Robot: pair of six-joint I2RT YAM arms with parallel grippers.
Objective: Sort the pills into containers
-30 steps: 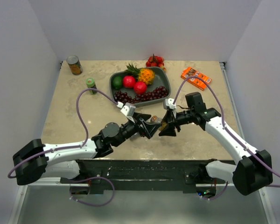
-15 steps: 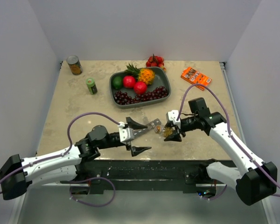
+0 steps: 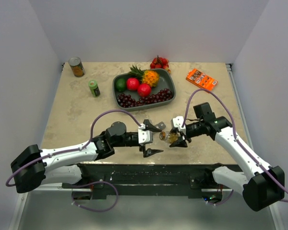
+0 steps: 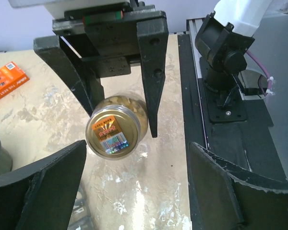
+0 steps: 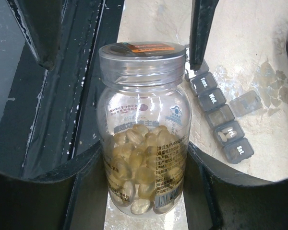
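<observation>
right hand (image 3: 176, 137) gripping pill bottle (image 5: 143, 124), left hand (image 3: 156, 140) wide open facing its lid, containers (image 5: 222, 120) lying nearby

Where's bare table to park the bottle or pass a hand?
Free: left side, between green bottle and left arm; right side, between orange box and right arm, under cable loop. Crowded: near centre, where left gripper, right gripper, pill bottle and pill organizer bunch; fruit tray behind.

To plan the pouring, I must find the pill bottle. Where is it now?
In the top view the pill bottle is near the table's front edge, centre, held in the right tool, its cap facing the open left tool.
</observation>
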